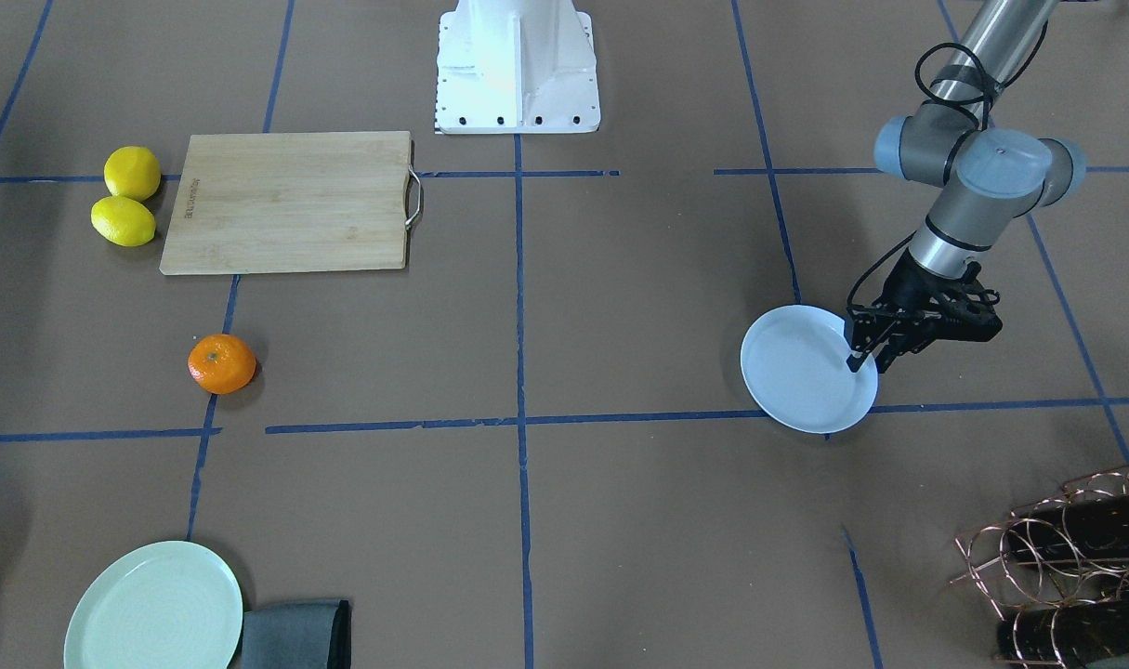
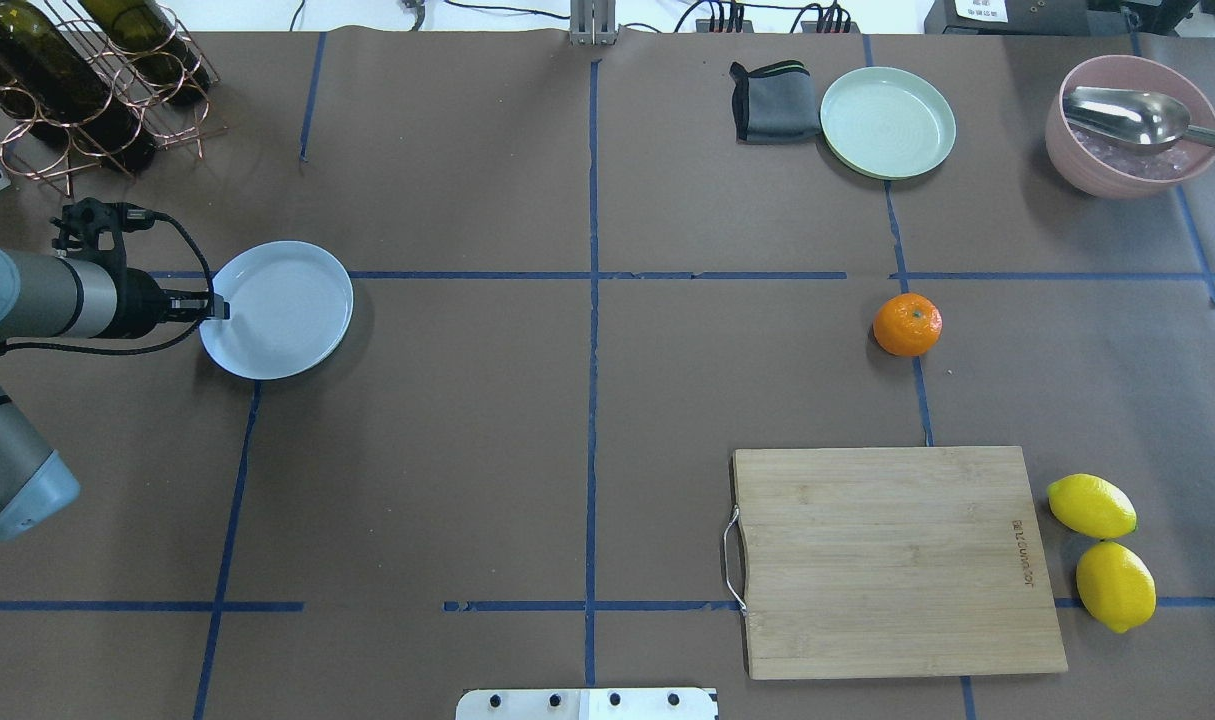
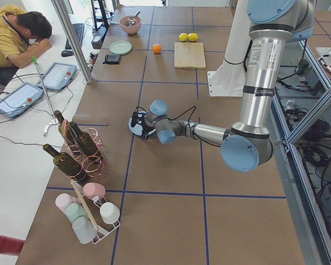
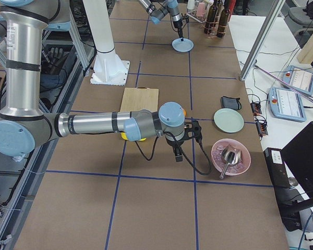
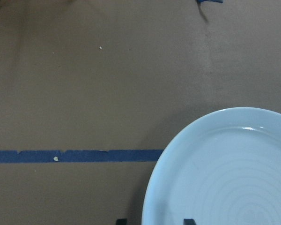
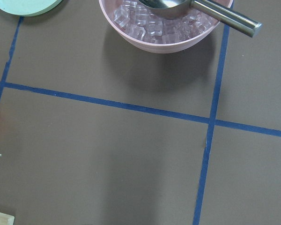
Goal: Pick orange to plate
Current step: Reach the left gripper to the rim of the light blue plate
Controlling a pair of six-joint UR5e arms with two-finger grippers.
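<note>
Light on all my feeds is bright and even, coming from above, so shadows stay short and soft. The orange (image 1: 221, 363) drops only a faint dark fringe on its right in the front view. The pink bowl (image 6: 166, 28) casts a wide, diffuse shadow. The white robot base (image 1: 516, 65) is blown out, the spoon (image 6: 210, 11) glints, and the plate (image 5: 225, 173) carries one small highlight. The left wrist view looks slightly soft.

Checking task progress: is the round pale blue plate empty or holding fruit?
Empty: the round pale blue plate is bare; the small orange fruit lies far off.
</note>
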